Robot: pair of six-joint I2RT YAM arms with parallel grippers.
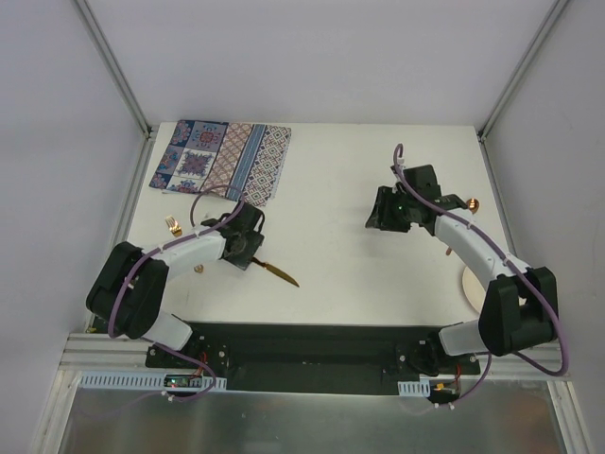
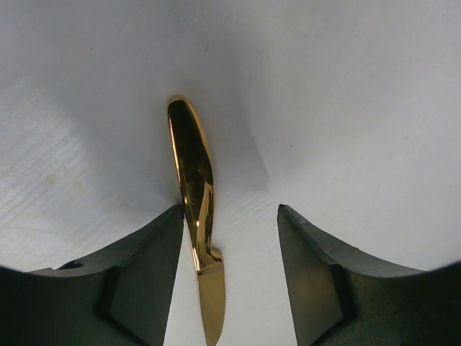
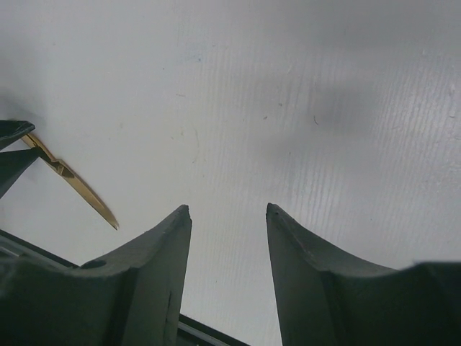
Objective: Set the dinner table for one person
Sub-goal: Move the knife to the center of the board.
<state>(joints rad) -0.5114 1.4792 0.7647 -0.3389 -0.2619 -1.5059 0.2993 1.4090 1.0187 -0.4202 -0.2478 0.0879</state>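
Observation:
The white dinner table (image 1: 331,180) carries a gold knife (image 1: 281,274) in front of the left arm. My left gripper (image 1: 245,242) is open and low over the knife's handle end. In the left wrist view the knife (image 2: 191,162) lies flat between the fingers (image 2: 144,274), close against the left one, with its serrated blade pointing back under the wrist; the gripper (image 2: 230,209) is not closed on it. My right gripper (image 1: 390,210) is open and empty above bare tabletop (image 3: 288,108); it also shows in the right wrist view (image 3: 227,208), which sees the knife (image 3: 79,189) at its left edge.
A folded blue-and-red patterned placemat (image 1: 223,159) lies at the far left. A gold utensil (image 1: 173,224) lies left of the left arm. A pale plate (image 1: 468,288) sits at the right, partly under the right arm. A small gold item (image 1: 471,203) lies near the right edge.

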